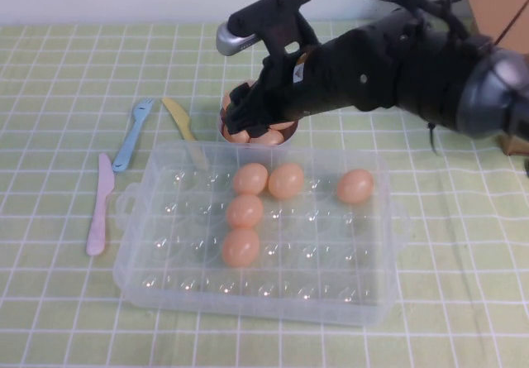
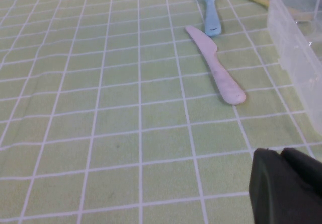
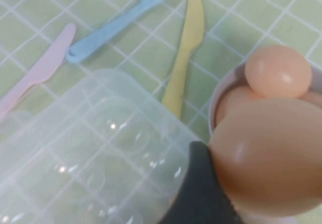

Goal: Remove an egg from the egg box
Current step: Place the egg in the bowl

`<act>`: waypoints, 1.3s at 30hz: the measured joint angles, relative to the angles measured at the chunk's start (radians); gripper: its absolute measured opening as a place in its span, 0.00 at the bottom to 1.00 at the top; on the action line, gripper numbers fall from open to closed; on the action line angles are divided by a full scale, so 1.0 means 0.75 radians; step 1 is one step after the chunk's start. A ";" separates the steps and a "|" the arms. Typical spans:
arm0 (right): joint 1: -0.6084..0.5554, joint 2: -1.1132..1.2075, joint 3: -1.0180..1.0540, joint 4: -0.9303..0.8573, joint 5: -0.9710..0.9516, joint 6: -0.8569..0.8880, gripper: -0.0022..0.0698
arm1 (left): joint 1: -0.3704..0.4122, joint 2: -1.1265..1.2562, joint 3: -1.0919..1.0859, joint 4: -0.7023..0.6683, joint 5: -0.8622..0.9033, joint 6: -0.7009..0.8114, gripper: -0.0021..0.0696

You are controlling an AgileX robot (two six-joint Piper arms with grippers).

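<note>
The clear plastic egg box (image 1: 248,302) lies at the table's middle and holds several peach-orange eggs, such as one (image 1: 355,186) at its right. My right gripper (image 1: 248,116) reaches in from the right and hovers over the small bowl (image 1: 285,139) just behind the box. In the right wrist view it is shut on an egg (image 3: 266,153), with a dark finger (image 3: 201,194) against its side, above the bowl's other eggs (image 3: 277,72). The box corner shows there (image 3: 100,148). My left gripper (image 2: 279,156) is low over the cloth left of the box (image 2: 297,58), shut and empty.
A pink knife (image 1: 99,207), a blue fork (image 1: 132,136) and a yellow knife (image 1: 183,124) lie left of and behind the box on the green checked cloth. A brown cardboard box (image 1: 496,4) stands at the back right.
</note>
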 joint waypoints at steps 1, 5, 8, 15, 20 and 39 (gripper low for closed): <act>0.000 0.028 -0.017 0.000 -0.026 0.000 0.64 | 0.000 0.000 0.000 0.000 0.000 0.000 0.02; 0.000 0.151 -0.145 0.000 -0.028 0.000 0.64 | 0.000 0.000 0.000 0.000 0.000 0.000 0.02; 0.000 0.248 -0.282 -0.001 0.033 0.000 0.64 | 0.000 0.000 0.000 0.000 0.000 0.000 0.02; -0.021 0.452 -0.588 -0.037 0.281 0.038 0.64 | 0.000 0.000 0.000 0.000 0.000 0.000 0.02; -0.038 0.533 -0.720 -0.091 0.465 0.219 0.64 | 0.000 0.000 0.000 0.000 0.000 0.000 0.02; -0.039 0.569 -0.797 -0.190 0.490 0.370 0.64 | 0.000 0.000 0.000 0.000 0.000 0.000 0.02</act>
